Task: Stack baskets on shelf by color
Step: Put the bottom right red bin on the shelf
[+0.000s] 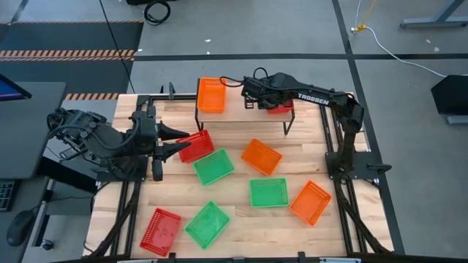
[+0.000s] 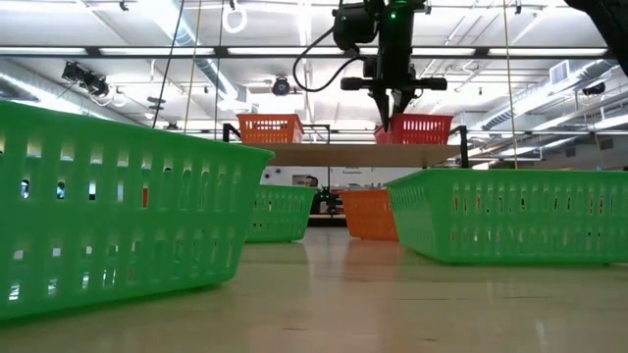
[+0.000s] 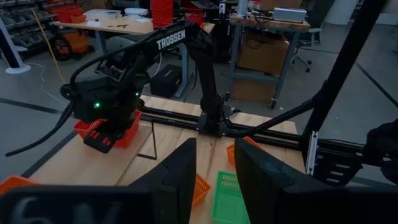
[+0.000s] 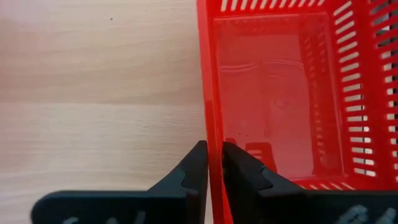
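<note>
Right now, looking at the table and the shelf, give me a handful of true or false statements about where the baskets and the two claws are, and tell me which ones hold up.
1. Two baskets sit on the shelf: an orange basket and a red basket. True.
2. The right claw has its fingers on either side of the red basket's wall. True.
3. All three green baskets are on the shelf. False: they lie on the tabletop, such as the green basket near its middle.
4. The left claw is over the shelf. False: it is at the table's left side, beside another red basket.
5. The two shelf baskets are stacked together. False: they stand apart, at opposite ends.
</note>
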Robot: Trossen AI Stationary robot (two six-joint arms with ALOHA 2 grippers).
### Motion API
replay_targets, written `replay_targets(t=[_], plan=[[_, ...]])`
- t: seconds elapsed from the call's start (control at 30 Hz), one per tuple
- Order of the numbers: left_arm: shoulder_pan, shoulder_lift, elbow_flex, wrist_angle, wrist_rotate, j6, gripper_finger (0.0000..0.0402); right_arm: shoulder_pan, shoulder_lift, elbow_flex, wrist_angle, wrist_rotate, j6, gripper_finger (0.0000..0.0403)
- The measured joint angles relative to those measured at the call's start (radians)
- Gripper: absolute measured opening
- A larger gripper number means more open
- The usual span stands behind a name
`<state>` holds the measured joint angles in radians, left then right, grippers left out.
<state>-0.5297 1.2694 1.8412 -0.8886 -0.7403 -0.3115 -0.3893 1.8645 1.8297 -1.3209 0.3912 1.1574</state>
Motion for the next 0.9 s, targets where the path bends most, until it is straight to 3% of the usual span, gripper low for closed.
replay_targets(t=[0.27, 0.63, 0.9], plan=[[0.000, 0.000, 0.000, -0.008, 0.000, 0.002, 0.0117, 0.001, 0.000, 0.000, 0.013, -0.020, 0.091, 0.0066], [-0.032, 0.000, 0.000, -0.046, 0.004, 0.005, 0.0117, 0.011, 0.000, 0.000, 0.038, -0.039, 0.120, 0.0017], [-0.058, 0.000, 0.000, -0.072, 0.004, 0.004, 0.0117, 0.027, 0.000, 0.000, 0.010, -0.043, 0.130, 0.0024]])
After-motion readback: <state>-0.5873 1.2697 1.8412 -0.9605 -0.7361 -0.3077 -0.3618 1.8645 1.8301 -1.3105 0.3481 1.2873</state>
